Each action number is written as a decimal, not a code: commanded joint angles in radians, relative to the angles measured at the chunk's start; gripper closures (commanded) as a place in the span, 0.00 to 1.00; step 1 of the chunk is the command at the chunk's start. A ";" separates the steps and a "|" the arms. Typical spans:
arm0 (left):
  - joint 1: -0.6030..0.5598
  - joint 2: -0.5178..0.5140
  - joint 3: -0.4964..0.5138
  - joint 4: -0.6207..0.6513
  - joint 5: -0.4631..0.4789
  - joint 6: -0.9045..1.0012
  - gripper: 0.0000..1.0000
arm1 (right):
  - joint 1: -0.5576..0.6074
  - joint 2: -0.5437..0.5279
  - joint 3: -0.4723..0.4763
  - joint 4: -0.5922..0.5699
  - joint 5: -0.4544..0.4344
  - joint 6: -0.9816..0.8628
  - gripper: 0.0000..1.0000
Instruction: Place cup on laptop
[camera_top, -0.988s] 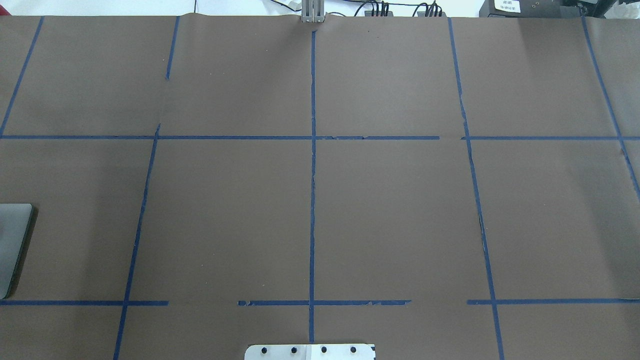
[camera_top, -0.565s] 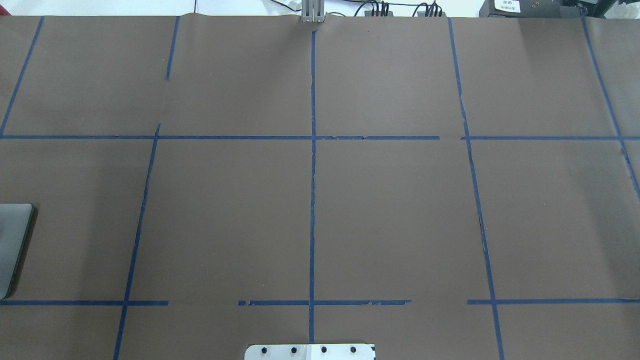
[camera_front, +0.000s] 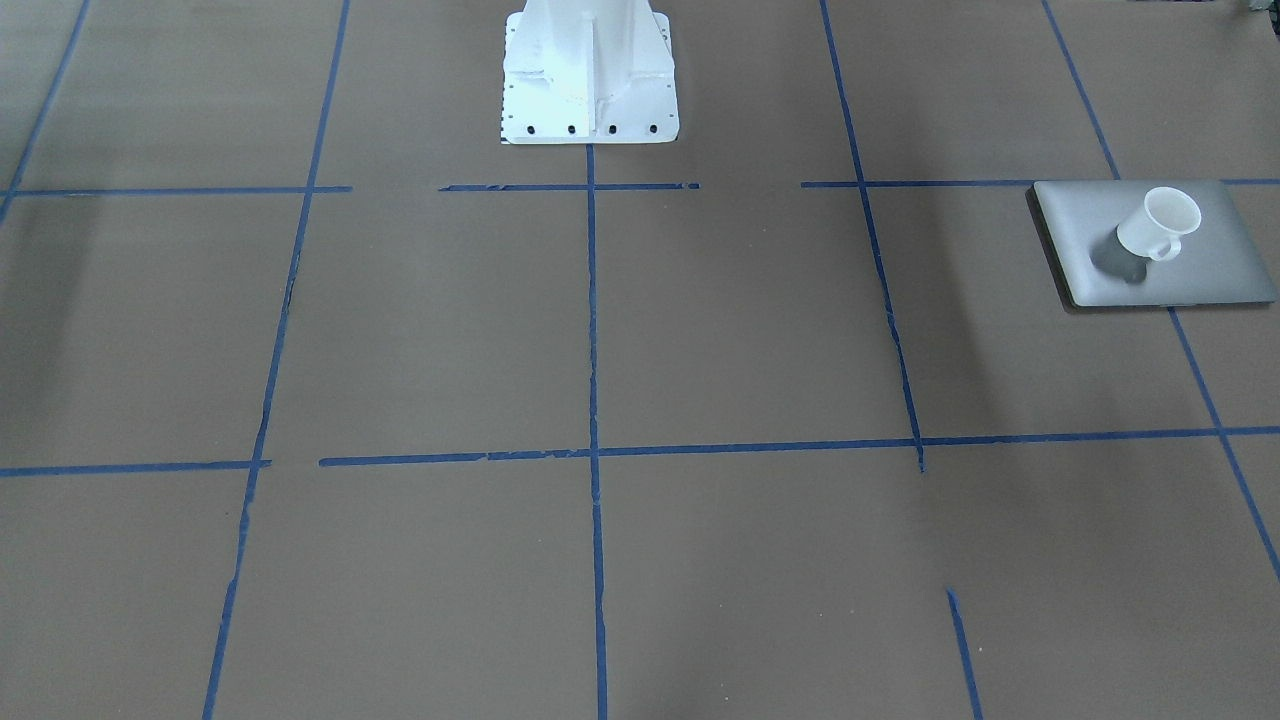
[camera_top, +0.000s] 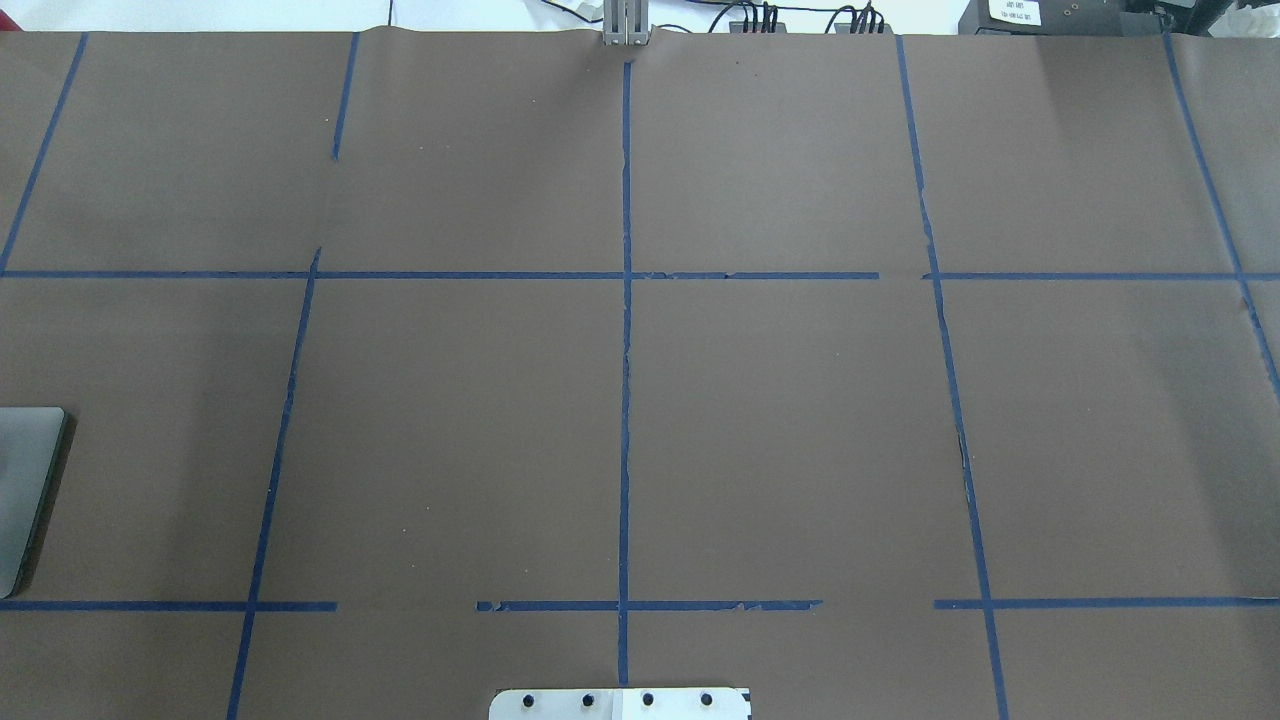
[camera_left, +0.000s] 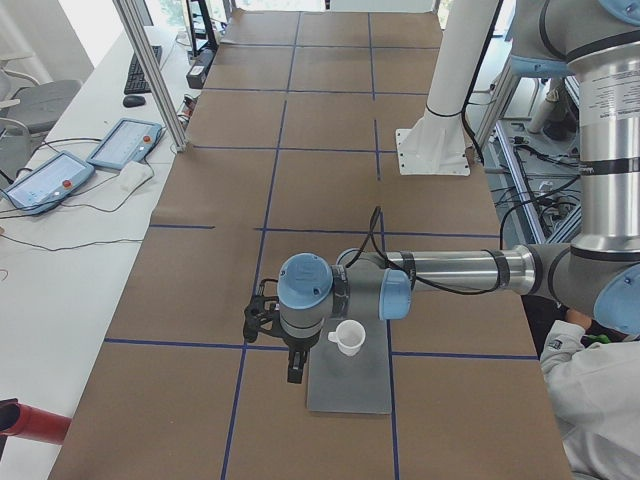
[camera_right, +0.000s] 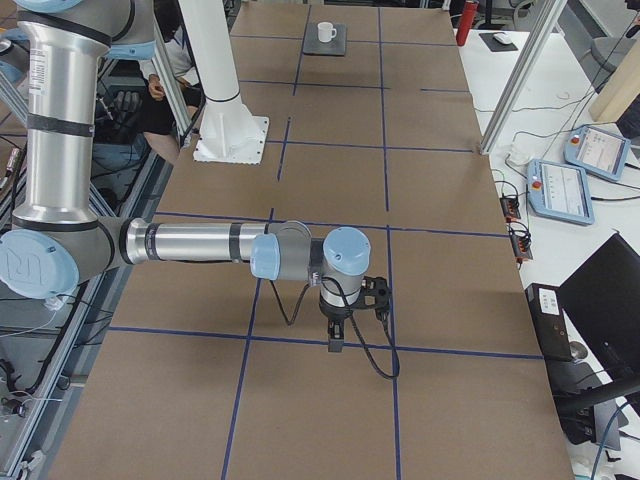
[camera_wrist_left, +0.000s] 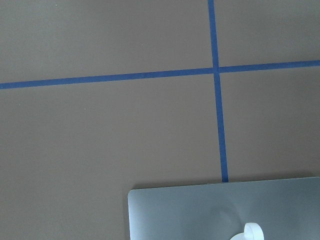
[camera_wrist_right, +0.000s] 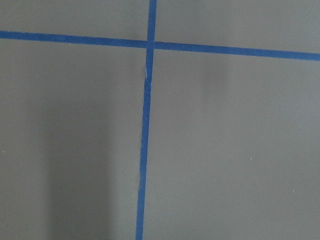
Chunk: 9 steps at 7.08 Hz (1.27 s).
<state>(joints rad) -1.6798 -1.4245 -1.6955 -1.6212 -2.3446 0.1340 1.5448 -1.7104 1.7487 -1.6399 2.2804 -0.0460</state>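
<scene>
Smooth white round-rimmed cup sits upright on the flat matte-silver laptop at the left end of the table, handle pointing away from the robot. Laptop's long side runs left-right. Can't tell if the left claw or right claw is apart or together.

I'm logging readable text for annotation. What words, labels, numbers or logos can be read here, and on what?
White label on the black box at the table's far edge: dark print, too small to read.
Blue-framed tablet screens: too small to read.
Robot's arms: "UR" logo on a blue joint cap; printed label on the silver upper arm, too small to read.
</scene>
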 joint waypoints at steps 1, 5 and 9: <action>0.000 -0.002 0.008 0.003 0.001 -0.001 0.00 | 0.000 0.000 0.000 0.000 0.001 0.000 0.00; 0.000 -0.004 -0.030 0.007 -0.002 0.001 0.00 | 0.000 0.000 0.000 -0.001 0.001 0.000 0.00; 0.000 0.002 -0.029 0.004 -0.004 0.001 0.00 | 0.000 0.000 0.000 0.000 0.001 0.000 0.00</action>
<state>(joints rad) -1.6797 -1.4232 -1.7256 -1.6134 -2.3480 0.1350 1.5447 -1.7104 1.7487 -1.6405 2.2810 -0.0460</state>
